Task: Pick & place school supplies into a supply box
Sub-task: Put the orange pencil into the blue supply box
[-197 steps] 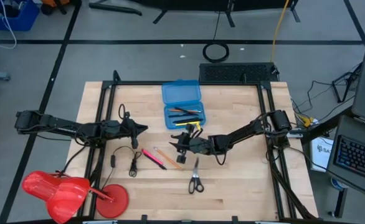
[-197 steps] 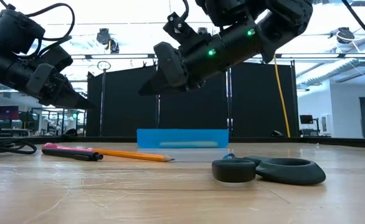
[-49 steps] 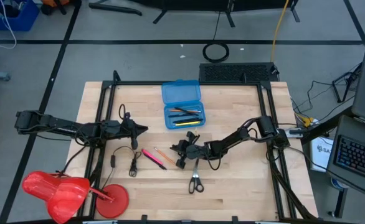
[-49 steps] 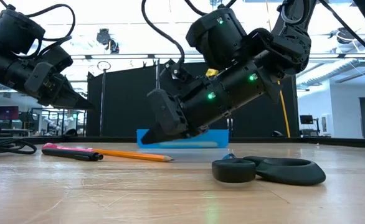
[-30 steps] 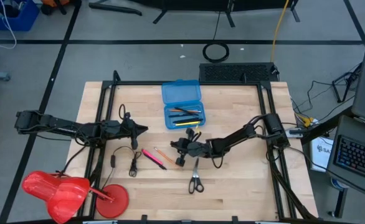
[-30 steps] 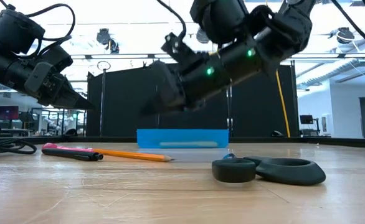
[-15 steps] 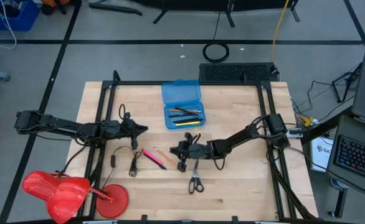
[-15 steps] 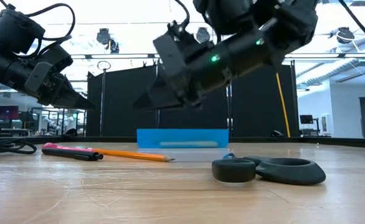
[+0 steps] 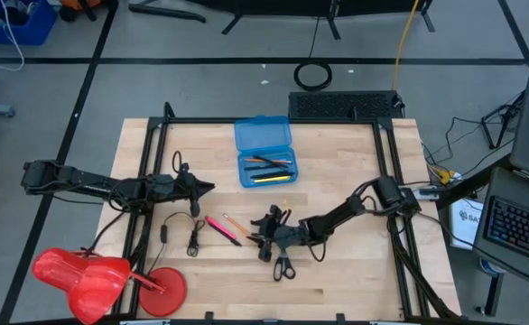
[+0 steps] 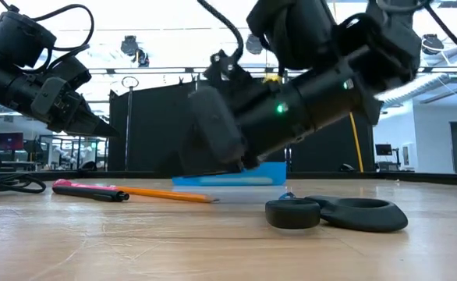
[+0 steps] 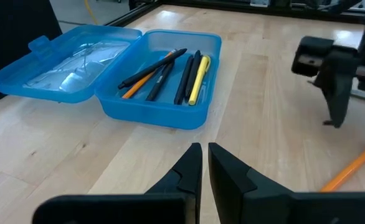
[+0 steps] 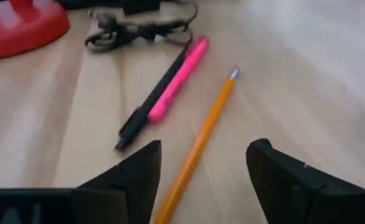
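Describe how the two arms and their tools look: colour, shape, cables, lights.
Both arms are black, built of jointed, blocky segments with thin black cables looping along them. The right arm carries small green lights on its wrist housing. The left tool and the right tool each end in two dark, wedge-shaped fingers. No lettering is legible.

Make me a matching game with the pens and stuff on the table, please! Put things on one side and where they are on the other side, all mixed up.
Things:
1. yellow pen
2. orange pencil
3. scissors
4. left gripper

Places or states:
A. lying on the wood between the open fingers of the right gripper
B. inside the blue box
C. fingers shut, holding nothing
D. on the table near the front edge, black handles

Pairs: 1-B, 2-A, 3-D, 4-C
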Available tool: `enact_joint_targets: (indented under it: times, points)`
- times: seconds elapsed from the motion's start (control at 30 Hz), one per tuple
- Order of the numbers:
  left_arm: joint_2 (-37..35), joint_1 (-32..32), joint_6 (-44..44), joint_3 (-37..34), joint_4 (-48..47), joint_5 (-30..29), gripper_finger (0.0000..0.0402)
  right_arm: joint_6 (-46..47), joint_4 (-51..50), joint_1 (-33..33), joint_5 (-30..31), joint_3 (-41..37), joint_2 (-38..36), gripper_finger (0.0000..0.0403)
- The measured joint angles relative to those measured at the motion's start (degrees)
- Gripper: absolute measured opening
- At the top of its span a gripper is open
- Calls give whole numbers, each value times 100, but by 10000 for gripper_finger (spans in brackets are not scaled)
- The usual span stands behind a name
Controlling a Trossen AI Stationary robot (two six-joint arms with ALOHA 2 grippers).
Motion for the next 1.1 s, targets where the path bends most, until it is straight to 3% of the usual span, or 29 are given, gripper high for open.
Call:
enact_joint_targets:
  times: [0.13,0.6,0.73,1.1]
  points:
    - [0,0,3,0,0,0,31,-142,720,90,315,26,215,232]
    - [1,0,43,0,-8,-2,31,-174,480,-31,46,52,328,225]
    - [-1,2,40,0,-9,-4,31,153,575,-18,-97,253,688,217]
    - [0,2,25,0,-58,-7,31,155,369,-142,-231,282,705,180]
